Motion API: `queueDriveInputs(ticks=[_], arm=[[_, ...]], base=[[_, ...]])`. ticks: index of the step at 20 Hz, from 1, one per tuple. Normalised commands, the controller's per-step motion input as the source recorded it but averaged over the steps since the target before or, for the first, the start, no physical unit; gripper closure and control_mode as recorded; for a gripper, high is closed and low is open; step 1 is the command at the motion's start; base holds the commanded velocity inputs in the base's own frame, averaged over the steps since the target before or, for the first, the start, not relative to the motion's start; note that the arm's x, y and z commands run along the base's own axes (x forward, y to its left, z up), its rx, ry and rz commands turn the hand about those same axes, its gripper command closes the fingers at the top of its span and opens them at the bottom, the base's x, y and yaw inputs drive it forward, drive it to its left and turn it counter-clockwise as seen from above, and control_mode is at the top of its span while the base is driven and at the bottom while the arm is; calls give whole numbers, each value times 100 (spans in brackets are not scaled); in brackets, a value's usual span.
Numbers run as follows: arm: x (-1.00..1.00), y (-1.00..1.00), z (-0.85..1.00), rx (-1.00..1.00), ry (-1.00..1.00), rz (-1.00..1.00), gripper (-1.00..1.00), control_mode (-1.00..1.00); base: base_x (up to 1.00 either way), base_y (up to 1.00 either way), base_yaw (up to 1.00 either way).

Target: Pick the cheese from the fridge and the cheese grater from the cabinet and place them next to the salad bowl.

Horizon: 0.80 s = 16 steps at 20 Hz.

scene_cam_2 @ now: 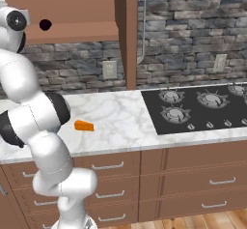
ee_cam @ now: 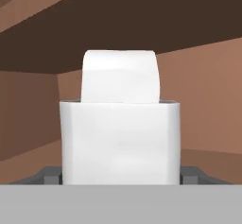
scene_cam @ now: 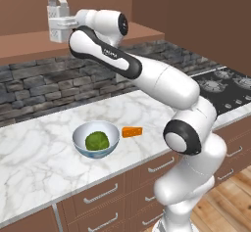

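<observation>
The silvery cheese grater (scene_cam: 54, 15) stands upright on the ledge of the brown cabinet (scene_cam: 24, 44), high at the left. My gripper (scene_cam: 63, 26) reaches in from the right, and its jaws are set wide against the grater's two sides. In the hand view the grater (ee_cam: 120, 133) sits very close, and the gripper (ee_cam: 121, 173) has its fingertips (ee_cam: 47, 174) flush against its edges. The orange cheese (scene_cam: 132, 132) wedge lies on the marble counter just right of the salad bowl (scene_cam: 78, 137), and it also shows in the right base view as cheese (scene_cam_2: 84, 125).
A black cooktop (scene_cam: 225, 86) is set into the counter to the right. Drawer units with silver handles (scene_cam: 100, 196) run below the counter. A small dark ball (scene_cam_2: 45, 24) rests on the cabinet shelf. A stone backsplash lines the wall.
</observation>
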Motion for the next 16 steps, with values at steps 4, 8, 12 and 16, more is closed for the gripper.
queueDriveInputs(ticks=[4, 8, 12, 16], arm=[[-62, 0, 19, 0, 0, 8, 100, -100], [-55, 0, 0, -5, 1, 17, 100, -100], [-64, -1, 0, -4, 0, 17, 100, -100], [-74, -14, 1, 0, 2, 14, 100, -100]], base=[[0, 0, 0], [0, 0, 0], [0, 0, 0], [0, 0, 0]])
